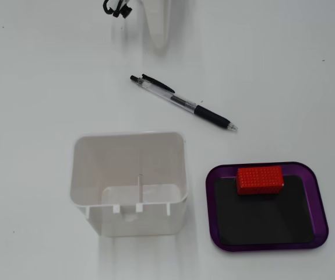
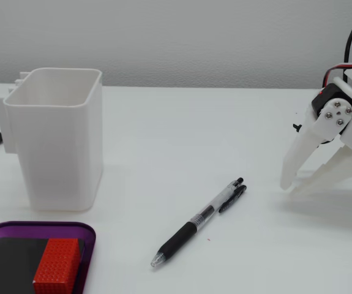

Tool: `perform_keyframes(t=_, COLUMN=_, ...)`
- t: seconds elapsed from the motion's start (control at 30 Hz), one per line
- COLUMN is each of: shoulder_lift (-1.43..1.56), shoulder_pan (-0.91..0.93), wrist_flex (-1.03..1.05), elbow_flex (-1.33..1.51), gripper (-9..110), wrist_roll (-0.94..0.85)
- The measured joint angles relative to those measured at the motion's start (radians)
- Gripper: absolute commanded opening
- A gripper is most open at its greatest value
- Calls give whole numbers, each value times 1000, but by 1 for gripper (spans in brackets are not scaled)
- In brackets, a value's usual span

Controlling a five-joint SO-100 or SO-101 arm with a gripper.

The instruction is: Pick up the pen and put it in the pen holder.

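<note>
Red block in tray; pen flat, claw prob. closed, apart.

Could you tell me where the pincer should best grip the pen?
Grip the pen at its clear mid-barrel, coming straight down with the jaws across the shaft. It lies flat and free on the table, and the clip and tapered tip offer poorer holds.

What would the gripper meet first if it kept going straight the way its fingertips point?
Most likely the bare table: the gripper, closed or nearly so, points steeply down just beyond the pen, which lies apart from it. Depth is uncertain.
</note>
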Motion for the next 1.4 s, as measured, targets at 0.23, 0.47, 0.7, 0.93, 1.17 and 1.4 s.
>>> perform_keyframes(t=0.23, shoulder_lift=0, shoulder_pan=2, wrist_flex=-3, elbow_flex=-44, gripper=0, wrist_roll=-230)
perform_keyframes(t=0.47, shoulder_lift=0, shoulder_pan=2, wrist_flex=-15, elbow_flex=-121, gripper=8, wrist_roll=-267)
perform_keyframes(t=0.7, shoulder_lift=-89, shoulder_pan=11, wrist_flex=-92, elbow_flex=-178, gripper=11, wrist_roll=-176)
perform_keyframes(t=0.93, shoulder_lift=-614, shoulder_pan=-3, wrist_flex=-141, elbow_flex=-589, gripper=11, wrist_roll=95)
perform_keyframes(t=1.17, shoulder_lift=-1230, shoulder_pan=-115, wrist_flex=-143, elbow_flex=-1002, gripper=11, wrist_roll=371)
perform_keyframes(t=1.4, shoulder_lift=-1657, shoulder_pan=-121, wrist_flex=-144, elbow_flex=-1166, gripper=11, wrist_roll=575)
